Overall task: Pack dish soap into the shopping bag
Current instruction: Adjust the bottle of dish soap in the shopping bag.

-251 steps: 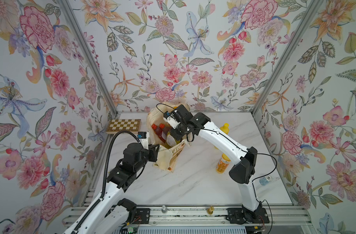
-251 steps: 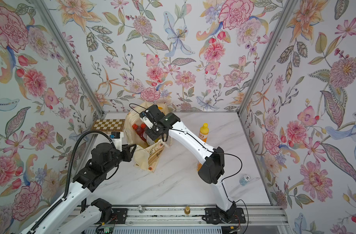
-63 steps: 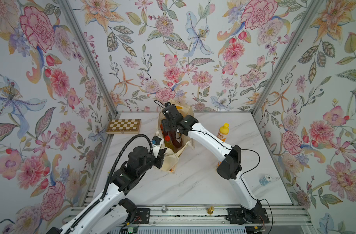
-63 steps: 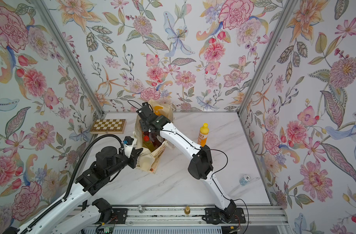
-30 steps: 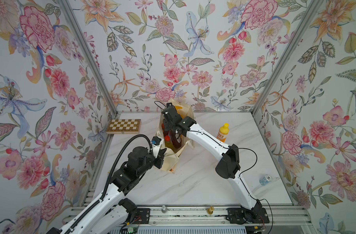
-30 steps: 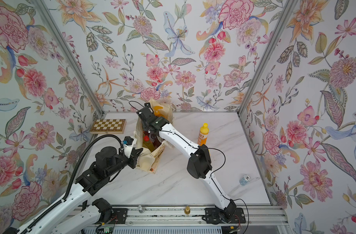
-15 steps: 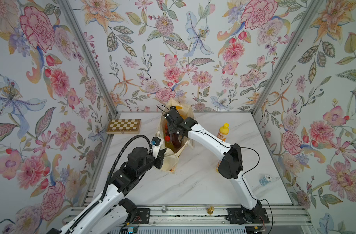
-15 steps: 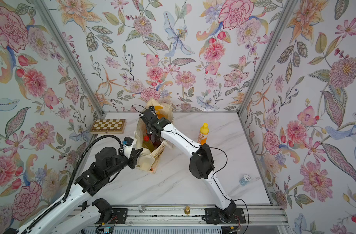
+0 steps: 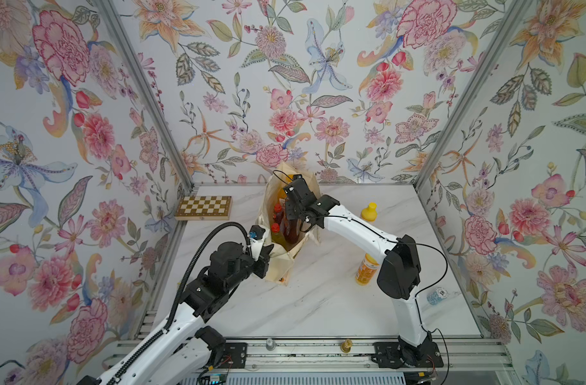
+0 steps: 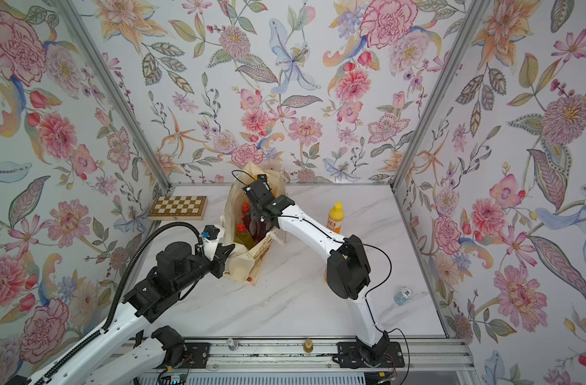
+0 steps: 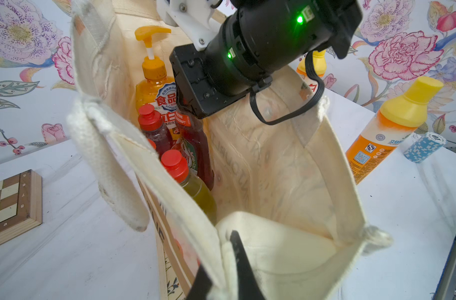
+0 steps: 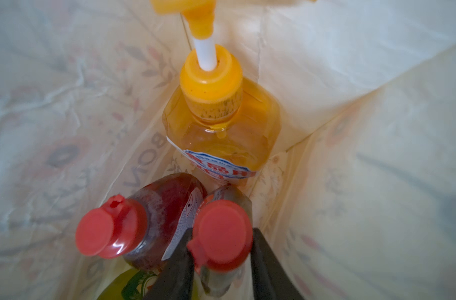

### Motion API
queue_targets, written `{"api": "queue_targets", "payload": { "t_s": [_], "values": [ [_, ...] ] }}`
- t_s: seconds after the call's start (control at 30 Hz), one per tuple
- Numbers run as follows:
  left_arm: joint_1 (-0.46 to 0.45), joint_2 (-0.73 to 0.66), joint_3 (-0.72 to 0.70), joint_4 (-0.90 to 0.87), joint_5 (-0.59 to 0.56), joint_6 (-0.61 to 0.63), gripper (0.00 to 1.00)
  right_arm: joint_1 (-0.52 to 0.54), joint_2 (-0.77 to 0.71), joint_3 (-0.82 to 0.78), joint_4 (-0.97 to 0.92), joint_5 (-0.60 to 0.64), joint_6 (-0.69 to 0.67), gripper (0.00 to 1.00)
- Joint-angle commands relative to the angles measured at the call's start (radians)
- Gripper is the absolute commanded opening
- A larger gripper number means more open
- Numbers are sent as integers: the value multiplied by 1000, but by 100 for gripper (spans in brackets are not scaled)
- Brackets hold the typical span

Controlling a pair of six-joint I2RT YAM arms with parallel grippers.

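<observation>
Overhead, the bag (image 9: 282, 261) stands upright, the right gripper (image 9: 291, 215) down inside it — in the left wrist view the left gripper (image 11: 221, 272) pinches its near rim tight — and in the right wrist view the right fingers (image 12: 177, 259) flank a red-capped bottle (image 12: 221, 233) at the neck, grip unclear.

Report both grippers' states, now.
Left gripper: shut on the bag rim.
Right gripper: partly open around a red-capped bottle inside the bag.
</observation>
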Motion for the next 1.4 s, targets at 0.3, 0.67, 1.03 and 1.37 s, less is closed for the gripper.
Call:
{"api": "queue_targets", "payload": {
  "t_s": [0.3, 0.67, 1.03, 1.37],
  "values": [
    [-17, -27, 34, 56, 4, 46, 0, 1, -75, 22, 19, -72, -53, 50],
    [-18, -32, 37, 52, 4, 62, 0, 12, -153, 17, 20, -88, -77, 54],
    [-17, -35, 52, 52, 24, 73, 0, 15, -309, -23, -75, 16, -123, 62],
    [-18, -12, 95, 47, 20, 85, 0, -104, -642, -278, -252, 37, -69, 70]
  ]
}}
